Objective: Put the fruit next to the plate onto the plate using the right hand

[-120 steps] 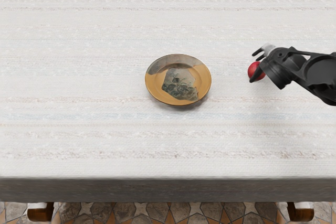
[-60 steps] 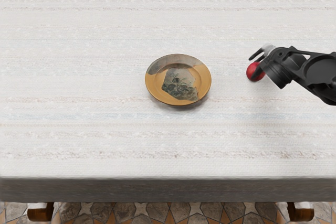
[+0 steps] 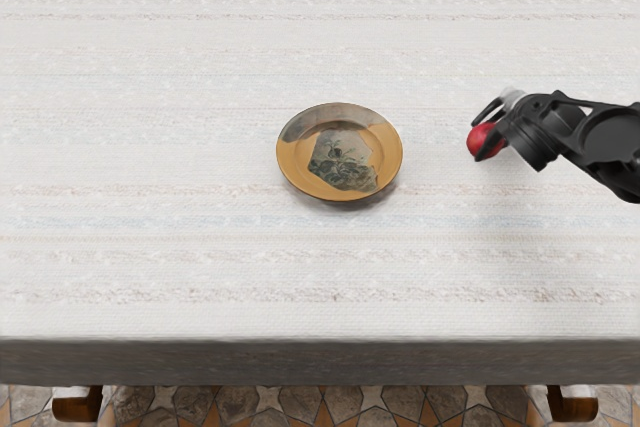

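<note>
While the gold-rimmed plate (image 3: 390, 157) sits mid-desk, the red fruit (image 3: 482, 140) stays well to its right (off the plate), clasped by the right hand (image 3: 520, 129) over the pale-clothed desk (image 3: 200, 247); tiled floor (image 3: 330, 405) below.

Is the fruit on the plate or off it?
Off. The right hand grips the fruit, apart from the plate, to the plate's right.

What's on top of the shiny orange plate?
Nothing sits on the plate; only a reflection shows. The red fruit is away toward the picture's right, held in the right hand, which covers part of it.
</note>
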Action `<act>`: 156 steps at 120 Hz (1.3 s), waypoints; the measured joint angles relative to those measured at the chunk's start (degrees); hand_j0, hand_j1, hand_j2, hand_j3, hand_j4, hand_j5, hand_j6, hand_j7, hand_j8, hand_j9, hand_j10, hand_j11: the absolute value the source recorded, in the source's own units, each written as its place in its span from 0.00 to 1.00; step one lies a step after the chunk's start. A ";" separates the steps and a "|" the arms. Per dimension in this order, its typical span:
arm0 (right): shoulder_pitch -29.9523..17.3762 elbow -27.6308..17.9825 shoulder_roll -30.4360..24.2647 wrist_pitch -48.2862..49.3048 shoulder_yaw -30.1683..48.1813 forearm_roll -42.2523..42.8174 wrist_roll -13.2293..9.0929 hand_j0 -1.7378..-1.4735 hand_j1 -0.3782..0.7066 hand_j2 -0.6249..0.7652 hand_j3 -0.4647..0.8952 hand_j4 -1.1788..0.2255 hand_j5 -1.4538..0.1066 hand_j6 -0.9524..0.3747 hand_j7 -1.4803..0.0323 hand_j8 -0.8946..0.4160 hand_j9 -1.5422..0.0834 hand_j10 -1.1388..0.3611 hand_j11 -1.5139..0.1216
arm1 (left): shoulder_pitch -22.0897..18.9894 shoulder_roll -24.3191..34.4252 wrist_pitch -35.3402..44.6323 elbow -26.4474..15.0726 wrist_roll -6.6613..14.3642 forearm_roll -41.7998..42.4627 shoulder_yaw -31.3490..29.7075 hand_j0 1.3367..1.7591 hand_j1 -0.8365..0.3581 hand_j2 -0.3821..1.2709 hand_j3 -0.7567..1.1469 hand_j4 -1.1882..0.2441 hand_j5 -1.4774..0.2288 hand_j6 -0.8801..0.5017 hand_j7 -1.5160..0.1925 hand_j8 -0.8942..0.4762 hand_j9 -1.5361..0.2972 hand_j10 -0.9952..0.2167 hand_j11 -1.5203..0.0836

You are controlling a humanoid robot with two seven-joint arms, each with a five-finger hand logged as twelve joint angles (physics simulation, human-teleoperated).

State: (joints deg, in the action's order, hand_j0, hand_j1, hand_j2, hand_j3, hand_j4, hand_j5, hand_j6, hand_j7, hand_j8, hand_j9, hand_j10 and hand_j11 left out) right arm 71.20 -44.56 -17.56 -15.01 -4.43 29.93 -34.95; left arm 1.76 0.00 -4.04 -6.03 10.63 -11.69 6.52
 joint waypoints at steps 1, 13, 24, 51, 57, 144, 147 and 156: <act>0.00 0.00 -0.02 0.06 0.05 -0.04 0.00 0.37 0.55 0.65 0.34 0.27 0.26 0.45 0.28 0.43 0.28 0.34 0.25 | 0.00 0.00 0.00 0.00 0.00 0.00 0.00 0.76 0.75 0.26 0.40 0.66 0.68 0.46 0.70 0.47 0.66 0.62 0.75; 0.07 0.00 -0.35 1.18 1.38 -0.42 -0.02 0.35 0.55 0.71 0.34 0.25 0.23 0.44 0.26 0.41 0.26 0.30 0.23 | 0.00 0.00 0.00 0.00 0.00 0.00 -0.01 0.76 0.75 0.26 0.40 0.66 0.68 0.46 0.70 0.47 0.66 0.62 0.75; 0.30 -0.06 -0.85 2.79 3.25 -0.62 -0.01 0.34 0.55 0.78 0.34 0.25 0.21 0.43 0.25 0.39 0.25 0.26 0.22 | 0.00 0.00 0.00 0.01 0.00 0.00 -0.01 0.76 0.75 0.26 0.40 0.66 0.68 0.46 0.70 0.47 0.66 0.62 0.75; 1.87 -1.38 -4.60 9.64 8.65 -5.96 0.04 0.32 0.64 0.82 0.34 0.25 0.17 0.47 0.24 0.45 0.22 0.22 0.20 | 0.00 0.00 0.00 0.00 0.00 0.00 0.00 0.76 0.75 0.26 0.40 0.66 0.68 0.46 0.70 0.47 0.66 0.62 0.75; 2.90 -2.45 -4.90 10.65 9.01 -7.85 0.03 0.31 0.65 0.83 0.34 0.25 0.16 0.48 0.23 0.45 0.22 0.21 0.20 | 0.00 0.00 0.00 0.01 0.00 0.00 -0.01 0.76 0.75 0.26 0.40 0.66 0.68 0.46 0.70 0.47 0.66 0.62 0.75; 6.71 -6.91 1.68 11.31 10.23 -13.74 -0.05 0.30 0.35 0.57 0.34 0.58 0.60 0.56 0.65 0.53 0.63 0.51 0.61 | 0.00 0.00 0.00 0.01 0.01 0.00 -0.02 0.76 0.75 0.26 0.40 0.66 0.68 0.46 0.70 0.47 0.66 0.62 0.75; 6.74 -6.90 1.69 11.26 10.25 -13.72 -0.05 0.30 0.32 0.55 0.34 0.60 0.63 0.57 0.68 0.54 0.66 0.53 0.64 | 0.00 0.00 0.00 0.01 0.01 0.00 -0.02 0.76 0.75 0.26 0.40 0.66 0.68 0.46 0.70 0.47 0.66 0.62 0.75; 6.82 -6.88 1.64 11.16 10.28 -13.72 -0.05 0.30 0.25 0.52 0.34 0.66 0.71 0.60 0.76 0.57 0.74 0.59 0.71 | 0.00 0.00 0.00 0.01 0.01 0.00 -0.01 0.76 0.75 0.26 0.40 0.66 0.68 0.46 0.70 0.47 0.66 0.62 0.75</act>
State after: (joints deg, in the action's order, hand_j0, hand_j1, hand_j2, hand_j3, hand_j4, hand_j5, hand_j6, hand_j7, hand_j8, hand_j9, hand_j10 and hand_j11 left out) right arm 78.02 -51.44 -15.92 -3.86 5.85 16.22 -35.00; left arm 1.76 0.00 -4.04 -6.02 10.63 -11.69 6.50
